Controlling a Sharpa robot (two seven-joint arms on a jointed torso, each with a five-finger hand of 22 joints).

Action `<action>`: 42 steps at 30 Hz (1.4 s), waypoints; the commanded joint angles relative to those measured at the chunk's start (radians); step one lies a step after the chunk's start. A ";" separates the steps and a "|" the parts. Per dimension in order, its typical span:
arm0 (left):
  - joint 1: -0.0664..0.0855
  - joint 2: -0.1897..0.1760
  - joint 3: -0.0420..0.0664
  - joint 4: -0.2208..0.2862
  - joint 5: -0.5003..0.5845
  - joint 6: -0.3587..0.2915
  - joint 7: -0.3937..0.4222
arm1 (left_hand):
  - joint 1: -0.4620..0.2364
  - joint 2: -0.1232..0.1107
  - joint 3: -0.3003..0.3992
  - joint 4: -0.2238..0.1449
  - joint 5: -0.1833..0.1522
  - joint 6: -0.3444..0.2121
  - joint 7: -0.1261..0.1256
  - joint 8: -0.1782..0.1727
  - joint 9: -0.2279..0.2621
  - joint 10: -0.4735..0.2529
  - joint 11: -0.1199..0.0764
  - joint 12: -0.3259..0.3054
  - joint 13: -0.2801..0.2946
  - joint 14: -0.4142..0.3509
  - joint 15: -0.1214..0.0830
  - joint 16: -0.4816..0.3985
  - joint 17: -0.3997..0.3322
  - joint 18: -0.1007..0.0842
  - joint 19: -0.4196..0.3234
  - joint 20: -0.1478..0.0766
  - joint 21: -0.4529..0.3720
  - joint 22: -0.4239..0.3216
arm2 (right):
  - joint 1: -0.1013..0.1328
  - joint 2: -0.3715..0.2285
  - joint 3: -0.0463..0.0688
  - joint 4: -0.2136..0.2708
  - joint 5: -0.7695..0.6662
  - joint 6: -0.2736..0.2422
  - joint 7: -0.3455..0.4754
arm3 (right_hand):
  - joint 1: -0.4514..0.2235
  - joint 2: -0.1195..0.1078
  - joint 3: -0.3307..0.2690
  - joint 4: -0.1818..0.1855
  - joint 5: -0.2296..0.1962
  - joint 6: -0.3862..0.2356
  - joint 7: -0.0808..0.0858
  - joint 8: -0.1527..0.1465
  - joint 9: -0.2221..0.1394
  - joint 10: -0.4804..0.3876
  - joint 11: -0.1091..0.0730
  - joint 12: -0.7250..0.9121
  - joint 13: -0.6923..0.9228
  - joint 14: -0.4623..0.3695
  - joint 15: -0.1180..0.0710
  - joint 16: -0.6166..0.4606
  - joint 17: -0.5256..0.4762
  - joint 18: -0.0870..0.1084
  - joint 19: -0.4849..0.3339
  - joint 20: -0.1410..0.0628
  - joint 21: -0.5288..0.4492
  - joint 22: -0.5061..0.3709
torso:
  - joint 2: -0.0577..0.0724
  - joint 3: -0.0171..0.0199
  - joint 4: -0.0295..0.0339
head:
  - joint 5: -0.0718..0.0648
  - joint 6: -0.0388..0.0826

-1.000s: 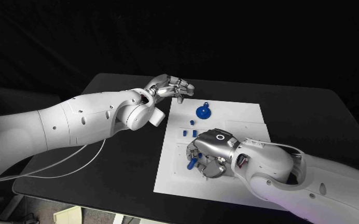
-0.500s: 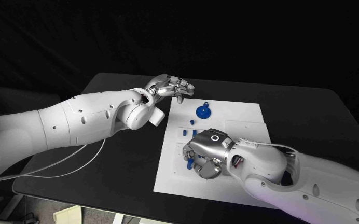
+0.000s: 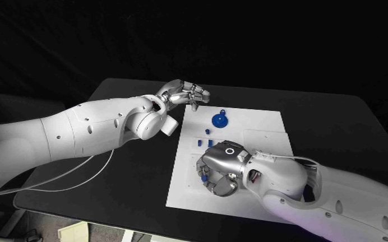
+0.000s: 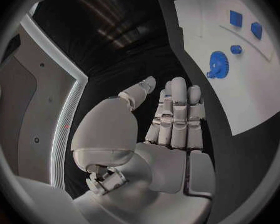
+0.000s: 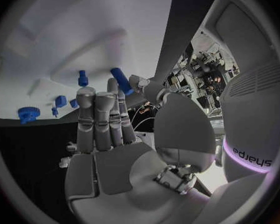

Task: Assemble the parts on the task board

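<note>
At the table's left, the left hand (image 3: 186, 93) hovers by the far-left corner of the task board (image 3: 259, 121), its fingers (image 4: 177, 115) held straight and close together around nothing, exactly where we saw it a second ago. Just beyond it on the white plate lies the blue gear (image 3: 220, 120), with two small blue blocks (image 3: 204, 142) nearer the middle, none of them disturbed. The change is to the right: the right hand (image 3: 220, 169) has slid a little toward the board's near-left part, and we still look down on its back. It pinches a blue peg (image 5: 122, 81) between thumb and a fingertip, its other fingers (image 5: 99, 119) lined up straight; another blue stud (image 5: 83, 77) stands on the board just beyond. We take this as the peg being carried to its seat, though we cannot tell from above whether it has yet touched the board
</note>
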 commanded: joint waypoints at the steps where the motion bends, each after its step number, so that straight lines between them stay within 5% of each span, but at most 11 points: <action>1: 0.001 0.001 0.001 0.001 0.003 0.011 0.005 | -0.006 0.005 0.000 -0.005 0.004 -0.004 0.000 0.004 -0.002 0.003 0.004 0.005 -0.002 0.008 0.000 -0.004 0.002 0.020 0.007 -0.022 -0.005 0.001 | -0.001 -0.001 -0.002 -0.001 0.001 0.025 0.007 | -0.011 -0.004 -0.014 0.001 -0.004 -0.005 0.003 -0.004 -0.002 -0.005 0.004 -0.006 0.002 -0.007 -0.001 -0.003 0.000 0.084 -0.009 0.000 0.003 0.017 | 0.000 0.0005 -0.0003 | 0.000 0.000; 8: 0.001 0.001 0.001 0.002 0.003 0.012 0.004 | -0.006 0.005 0.000 -0.005 0.004 -0.004 0.000 0.004 -0.002 0.003 0.004 0.005 -0.002 0.008 0.000 -0.004 0.002 0.020 0.007 -0.022 -0.005 0.002 | 0.000 -0.004 -0.003 -0.004 0.007 -0.014 -0.002 | -0.021 -0.020 -0.067 0.002 -0.028 -0.035 0.016 -0.024 -0.010 -0.036 0.014 -0.026 0.001 -0.010 0.008 -0.006 -0.002 0.084 -0.015 -0.001 -0.002 0.015 | 0.000 0.0009 -0.0004 | 0.001 0.000; 26: 0.001 -0.002 0.001 0.002 0.003 0.012 0.003 | -0.007 0.005 0.000 -0.005 0.004 -0.005 0.001 0.004 -0.002 0.003 0.004 0.005 -0.002 0.008 0.000 -0.005 0.002 0.019 0.007 -0.022 -0.005 0.002 | 0.000 -0.016 -0.003 -0.001 0.017 -0.079 -0.003 | -0.009 -0.035 -0.083 0.008 -0.051 -0.071 0.033 -0.044 -0.019 -0.072 0.028 -0.048 -0.002 -0.019 0.022 -0.009 -0.005 0.084 -0.025 -0.001 -0.012 0.013 | 0.000 0.0010 0.0000 | 0.000 0.002; 31: 0.001 -0.003 0.001 0.002 0.003 0.012 0.003 | -0.007 0.004 0.000 -0.005 0.004 -0.005 0.001 0.004 -0.002 0.003 0.004 0.005 -0.002 0.008 0.000 -0.005 0.002 0.019 0.008 -0.022 -0.006 0.002 | 0.000 -0.023 -0.003 0.002 0.035 -0.102 0.004 | -0.022 -0.039 -0.121 -0.009 -0.103 -0.103 0.046 -0.060 -0.026 -0.104 0.041 -0.066 -0.007 -0.039 0.034 -0.012 -0.006 0.084 -0.044 0.002 -0.021 0.015 | 0.000 0.0010 -0.0003 | 0.001 0.002; 42: 0.001 -0.006 0.001 0.002 0.003 0.011 0.003 | -0.006 0.004 0.000 -0.005 0.004 -0.005 0.001 0.004 -0.002 0.002 0.004 0.004 -0.002 0.008 0.000 -0.005 0.003 0.020 0.008 -0.022 -0.006 0.002 | 0.004 -0.065 -0.003 0.025 0.103 -0.125 0.033 | -0.052 -0.039 -0.200 -0.031 -0.066 -0.128 0.058 -0.068 -0.030 -0.132 0.051 -0.070 -0.009 -0.062 0.045 -0.001 0.000 0.084 -0.066 0.007 -0.024 0.019 | 0.000 0.0012 -0.0007 | 0.000 0.003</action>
